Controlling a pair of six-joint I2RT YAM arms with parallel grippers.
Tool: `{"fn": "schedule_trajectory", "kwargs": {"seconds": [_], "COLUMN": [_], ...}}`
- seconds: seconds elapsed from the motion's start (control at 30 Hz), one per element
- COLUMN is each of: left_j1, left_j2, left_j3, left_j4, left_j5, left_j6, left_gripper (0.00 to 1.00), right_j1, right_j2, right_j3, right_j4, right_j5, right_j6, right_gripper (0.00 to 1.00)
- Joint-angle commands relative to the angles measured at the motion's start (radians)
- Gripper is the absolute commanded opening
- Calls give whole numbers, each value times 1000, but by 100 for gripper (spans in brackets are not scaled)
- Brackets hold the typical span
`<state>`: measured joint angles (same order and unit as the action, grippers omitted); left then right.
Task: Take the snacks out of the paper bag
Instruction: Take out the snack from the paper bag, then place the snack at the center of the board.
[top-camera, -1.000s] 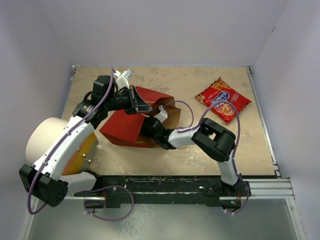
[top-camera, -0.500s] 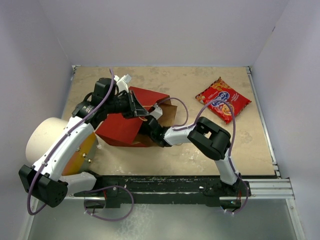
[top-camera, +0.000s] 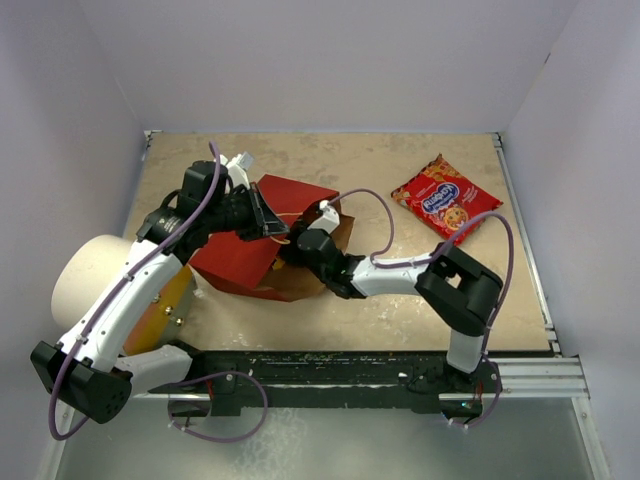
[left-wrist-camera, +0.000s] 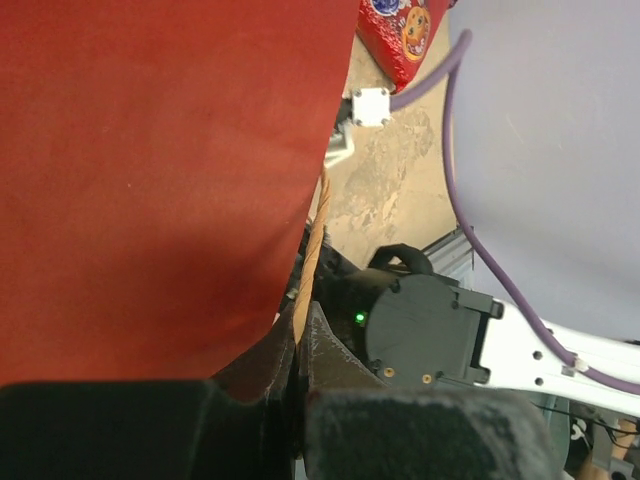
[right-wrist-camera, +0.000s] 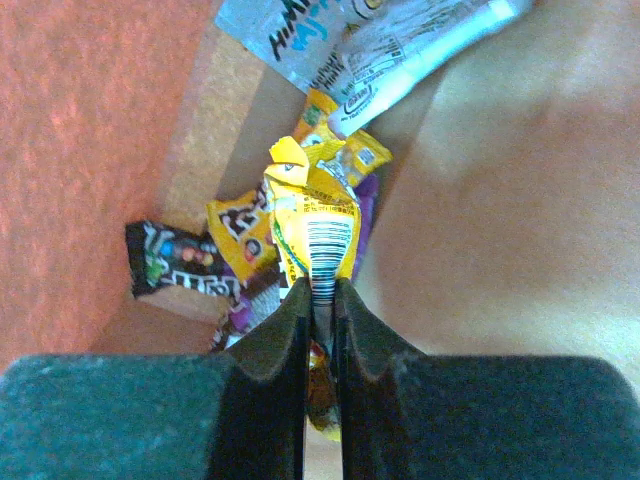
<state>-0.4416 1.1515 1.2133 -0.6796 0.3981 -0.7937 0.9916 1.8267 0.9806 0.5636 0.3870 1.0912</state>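
Right gripper (right-wrist-camera: 320, 290) has risen a little, now pinching a yellow packet (right-wrist-camera: 318, 225) while left gripper (left-wrist-camera: 303, 330) clamps the paper bag (left-wrist-camera: 150, 170) open.

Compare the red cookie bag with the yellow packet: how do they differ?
Place: the red cookie bag lies out on the table; the yellow packet is inside the paper bag, among other packets.
Grip: nothing touches the cookie bag; the right gripper pinches the yellow packet.
Pose: the cookie bag lies flat; the yellow packet is crumpled, its barcode end between the jaws.
Both are shiny printed snack packs.
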Motion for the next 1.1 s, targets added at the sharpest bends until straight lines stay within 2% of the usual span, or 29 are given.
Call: {"fn": "schedule_trajectory", "kwargs": {"seconds": [0.0,0.13,0.4,0.5,0.67,0.93,1.07], "left_j1": [-2,-2,-2,-2,-2,-2,-2], "left_j2": [-21,-6,14,23,24,74,109], "left_j3": [5,4,-18,-18,-37,-24,17], "left_j4": [12,27,71,68,81,113,114], "left_j5": [-50,-65,-76,-84,-97,-88,-70], "left_j6": [21,13,-16,-11,-9,-6,-2], "left_gripper": [0,0,0,0,0,0,0], "right_j1": [-5,-10,-15,-16,-16,-18,-72], "right_j2": [-111,-212,-515,-623,-747,-980,-959], "right_j3": [-80,-143,-242,-234,-174,-199,-196], "right_j4": [1,-51,-165,-312,-649,-1019,-1096], "right_j5": [1,14,62,101,228,551,642], "right_j6": [-49,-88,-302,-367,-413,-212,-153], "right_gripper": [1,0,0,0,0,0,0]}}
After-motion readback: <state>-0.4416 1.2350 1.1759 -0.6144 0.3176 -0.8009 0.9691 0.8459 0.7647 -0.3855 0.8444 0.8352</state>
